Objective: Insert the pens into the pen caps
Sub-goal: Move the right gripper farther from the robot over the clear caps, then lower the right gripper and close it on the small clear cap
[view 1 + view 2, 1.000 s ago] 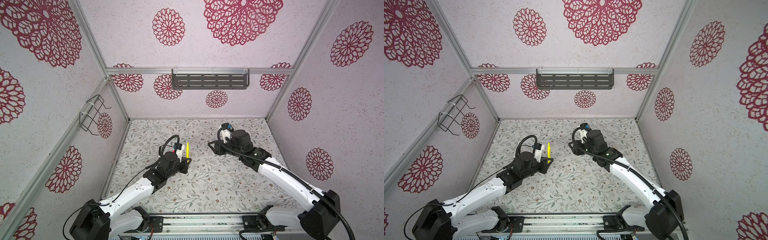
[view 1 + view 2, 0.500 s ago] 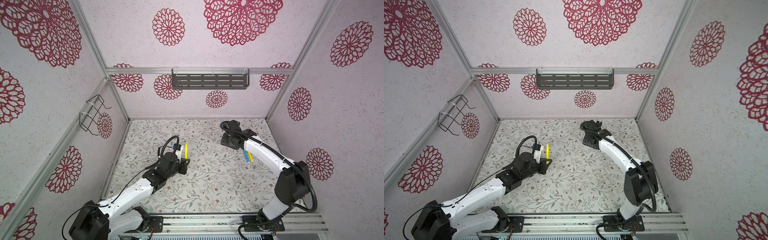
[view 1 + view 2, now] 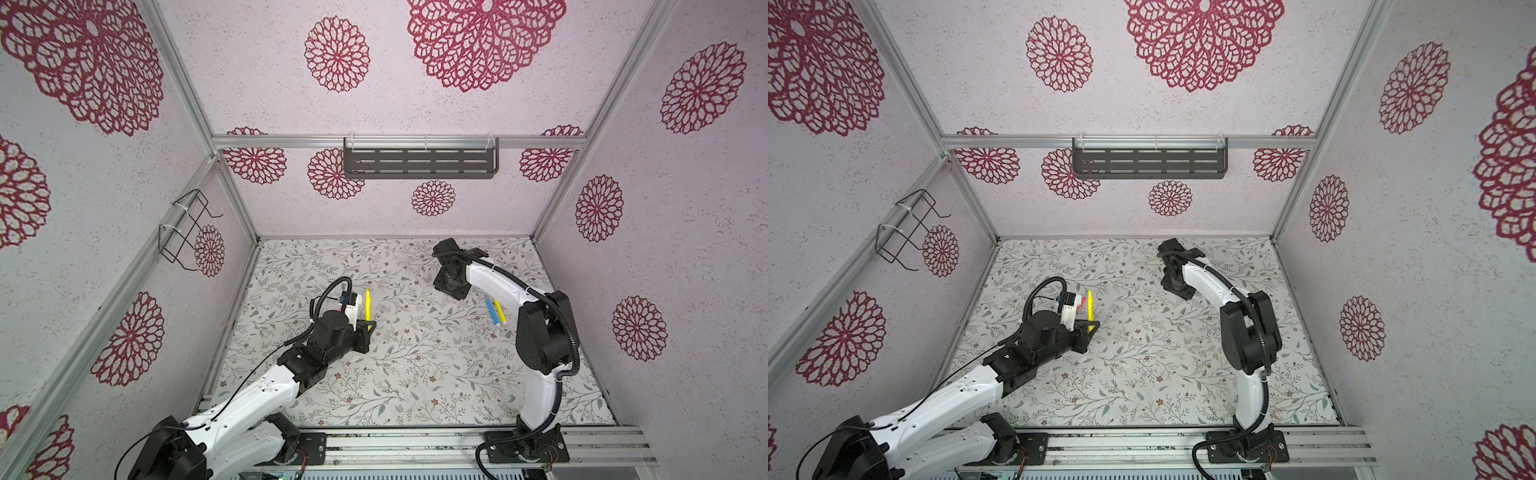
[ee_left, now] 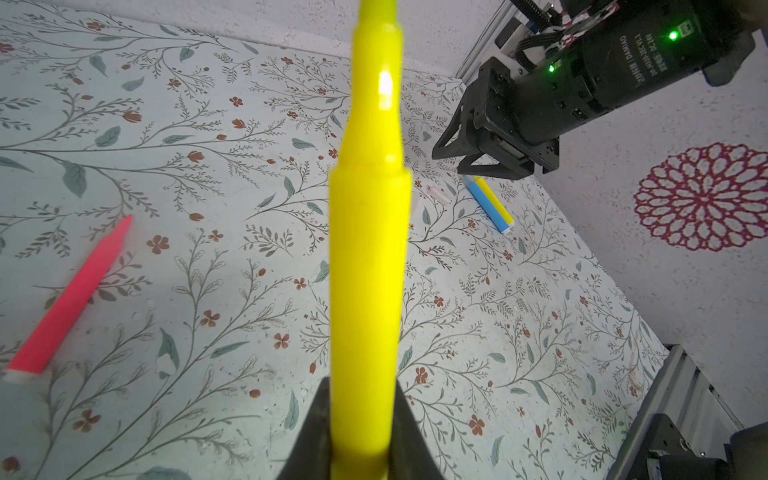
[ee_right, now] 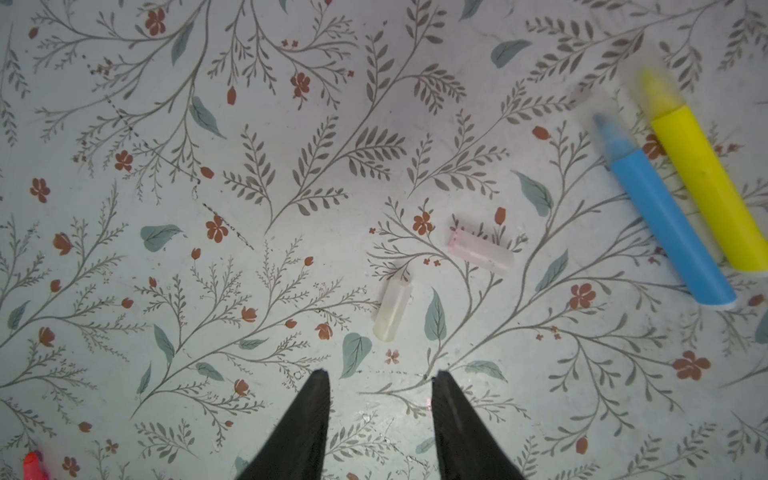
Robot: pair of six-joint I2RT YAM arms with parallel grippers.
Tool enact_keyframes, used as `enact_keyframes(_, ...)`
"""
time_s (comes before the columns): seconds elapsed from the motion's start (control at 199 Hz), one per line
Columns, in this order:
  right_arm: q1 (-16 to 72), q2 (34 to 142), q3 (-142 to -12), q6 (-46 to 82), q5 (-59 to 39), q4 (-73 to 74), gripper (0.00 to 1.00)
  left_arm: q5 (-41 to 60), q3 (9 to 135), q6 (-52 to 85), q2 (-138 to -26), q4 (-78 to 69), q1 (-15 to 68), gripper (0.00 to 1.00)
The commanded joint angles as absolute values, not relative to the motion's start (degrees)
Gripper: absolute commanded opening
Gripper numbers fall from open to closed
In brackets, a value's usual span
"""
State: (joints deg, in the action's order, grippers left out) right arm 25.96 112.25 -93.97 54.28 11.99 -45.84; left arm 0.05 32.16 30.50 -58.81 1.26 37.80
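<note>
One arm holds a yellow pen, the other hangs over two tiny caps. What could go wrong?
The yellowish cap and pinkish cap lie close together; the right tool, jaws apart, might knock one away.
The left tool pinches the yellow pen only at its end, so pushing a cap on could tilt it.

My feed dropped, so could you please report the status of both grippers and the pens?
Left gripper shut on bright yellow plastic marker pen, tip outward. Right gripper open, near pale translucent plastic cap. Nothing between jaws and cap.
</note>
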Motion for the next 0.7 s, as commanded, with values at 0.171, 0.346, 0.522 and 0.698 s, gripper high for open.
enact_keyframes(0.171, 23.56, 113.38, -92.82, 58.71, 5.12, -43.4, 0.37, -0.88, 31.04, 31.06, -57.46, -0.06, 37.27, 0.0)
enact_keyframes(0.346, 23.17, 114.05, -91.22, 60.01, 6.09, -43.37, 0.37, -1.0, 30.59, 31.17, -57.44, -0.44, 37.27, 0.0)
enact_keyframes(0.522, 22.92, 115.48, -90.62, 59.73, 4.76, -42.51, 0.37, -1.21, 30.33, 31.12, -57.22, -0.44, 37.27, 0.0)
enact_keyframes(0.698, 22.56, 116.56, -90.09, 59.68, 3.76, -41.77, 0.35, -1.15, 30.06, 31.46, -57.09, -0.62, 37.27, 0.0)
